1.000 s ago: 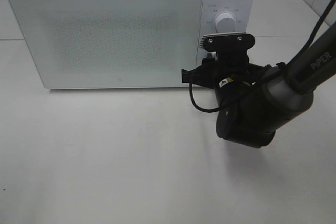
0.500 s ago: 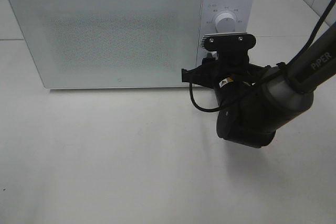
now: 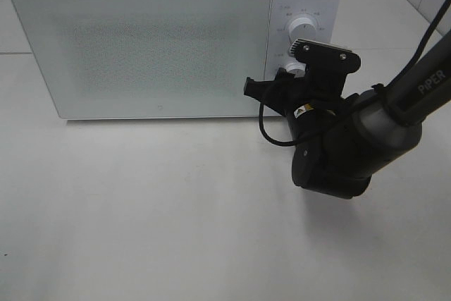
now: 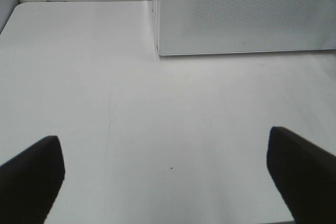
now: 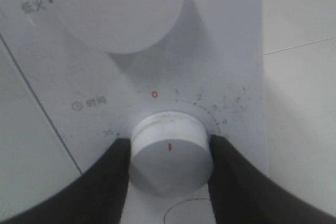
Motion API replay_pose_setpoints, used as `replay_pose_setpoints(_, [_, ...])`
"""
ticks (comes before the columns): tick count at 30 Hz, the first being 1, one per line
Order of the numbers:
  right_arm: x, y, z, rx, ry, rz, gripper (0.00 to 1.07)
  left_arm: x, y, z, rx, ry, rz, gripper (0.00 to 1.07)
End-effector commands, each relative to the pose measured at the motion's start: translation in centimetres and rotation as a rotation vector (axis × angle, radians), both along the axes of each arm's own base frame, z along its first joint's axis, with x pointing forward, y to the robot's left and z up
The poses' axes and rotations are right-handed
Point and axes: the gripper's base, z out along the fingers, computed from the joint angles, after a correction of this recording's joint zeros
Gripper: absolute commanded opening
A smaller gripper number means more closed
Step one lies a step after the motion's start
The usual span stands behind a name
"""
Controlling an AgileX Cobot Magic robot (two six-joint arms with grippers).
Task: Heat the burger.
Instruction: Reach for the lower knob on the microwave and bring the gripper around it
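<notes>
1. The microwave (image 3: pixel 141 40) is seen standing on the white table (image 3: pixel 141 209) with its door (image 3: pixel 148 47) shut.
2. The burger is not seen in any view. Nothing can be made out through the frosted door, so it is judged, not seen, that the burger lies inside.
3. The right claw (image 5: pixel 169 161) is pressed against the control panel, and the timer knob (image 5: pixel 169 150) is pinched between its two dark fingers (image 5: pixel 113 174), one touching each side.
4. The upper knob (image 5: pixel 118 9), just beside the timer knob, is left untouched.
5. The red mark on the timer knob is seen close to the red zero, at the low end of the scale, so little or no time appears to be set.
6. The left claw (image 4: pixel 167 174) is held spread wide over the bare table, well apart from the microwave, and nothing is gripped by it.
7. Loading and closing are judged to be done. The timer is yet to be wound further along its scale before heating can be counted as started.
8. A firm pinch is called for during the turn, as the smooth round knob could slip between the fingers.
</notes>
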Motion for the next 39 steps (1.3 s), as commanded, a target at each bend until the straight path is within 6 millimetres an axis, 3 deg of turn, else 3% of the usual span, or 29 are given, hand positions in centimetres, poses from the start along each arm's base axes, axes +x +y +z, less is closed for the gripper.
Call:
replay_pose_setpoints(1, [0.4, 0.7, 3.0, 0.155, -0.210, 0.032, 0.13, -0.3, 0.0, 0.1, -0.012, -0.041, 0.007, 1.01])
replay_pose_setpoints(9, [0.4, 0.4, 2.9, 0.402, -0.208, -0.024, 0.13, -0.3, 0.0, 0.1, -0.012, -0.041, 0.007, 1.01])
replay_pose_setpoints(11, [0.4, 0.2, 2.8, 0.580, -0.211, -0.061, 0.14, -0.3, 0.0, 0.1, -0.012, -0.041, 0.007, 1.01])
replay_pose_setpoints(14, [0.4, 0.1, 2.8, 0.691, -0.213, -0.082, 0.14, -0.3, 0.0, 0.1, -0.012, -0.041, 0.007, 1.01])
replay_pose_setpoints(17, [0.4, 0.0, 2.8, 0.721, -0.215, -0.097, 0.14, -0.3, 0.0, 0.1, -0.012, -0.041, 0.007, 1.01])
replay_pose_setpoints(31, [0.2, -1.2, 2.2, 1.225, -0.261, -0.310, 0.14, -0.3, 0.0, 0.1, -0.012, -0.041, 0.007, 1.01])
replay_pose_setpoints(39, [0.1, -1.6, 2.0, 1.394, -0.282, -0.383, 0.15, -0.3, 0.0, 0.1, -0.012, -0.041, 0.007, 1.01])
